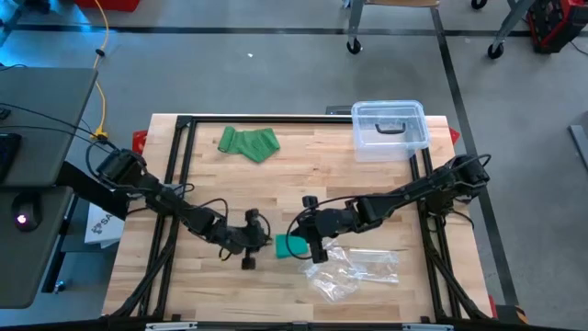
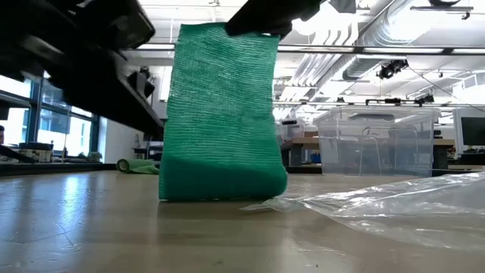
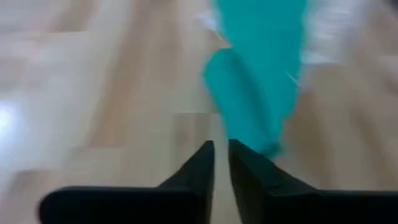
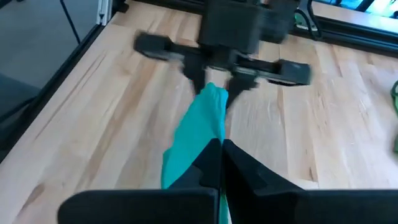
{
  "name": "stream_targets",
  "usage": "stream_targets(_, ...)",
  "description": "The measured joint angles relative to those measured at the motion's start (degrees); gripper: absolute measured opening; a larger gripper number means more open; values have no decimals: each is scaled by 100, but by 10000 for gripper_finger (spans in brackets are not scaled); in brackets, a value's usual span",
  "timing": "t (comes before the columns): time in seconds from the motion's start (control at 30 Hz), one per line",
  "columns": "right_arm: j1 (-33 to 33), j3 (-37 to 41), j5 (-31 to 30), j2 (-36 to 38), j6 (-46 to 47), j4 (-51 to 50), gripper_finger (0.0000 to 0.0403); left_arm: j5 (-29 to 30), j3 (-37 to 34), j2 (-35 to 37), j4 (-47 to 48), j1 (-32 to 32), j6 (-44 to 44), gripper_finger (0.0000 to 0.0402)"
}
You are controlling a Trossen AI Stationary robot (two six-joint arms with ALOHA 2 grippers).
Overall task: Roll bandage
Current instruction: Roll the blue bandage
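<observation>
Bandage (image 1: pixel 292 245) pinched by right fingers (image 4: pixel 214 163); left fingers (image 3: pixel 205 162) slightly apart (contact w/ bandage unclear).

Clear lidded bin (image 1: pixel 390 131), plastic wrapper (image 1: pixel 354 269)

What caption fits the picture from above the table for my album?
Two robot arms meet over a green bandage beside a clear plastic bag on the wooden table.
</observation>
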State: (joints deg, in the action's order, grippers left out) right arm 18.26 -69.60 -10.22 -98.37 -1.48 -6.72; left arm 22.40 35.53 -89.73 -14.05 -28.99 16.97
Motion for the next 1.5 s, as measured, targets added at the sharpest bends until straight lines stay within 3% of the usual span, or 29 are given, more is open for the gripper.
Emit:
stream_targets(0.17,4,0,2,0,-2,5,0,180,-2,-256,-29,-231,676,143)
stream_targets(0.37,11,0,2,0,-25,-21,0,112,-2,-1000,-1291,-308,1416,228)
stream_targets(0.5,13,0,18,0,-48,-11,0,17,118,-1522,-1852,-306,1858,246)
stream_targets(0.63,13,0,20,-2,-48,25,0,560,350,-1858,-1860,-305,2107,247)
stream_targets(0.97,15,0,17,-2,-48,78,0,664,396,-1880,-1822,-259,2172,189)
stream_targets(1.33,-73,0,-29,-2,175,136,0,668,396,-1880,-1988,-210,2033,48)
stream_targets(1.5,-220,0,-1000,-2,1156,-79,0,675,396,-1880,-2019,-214,2033,21)
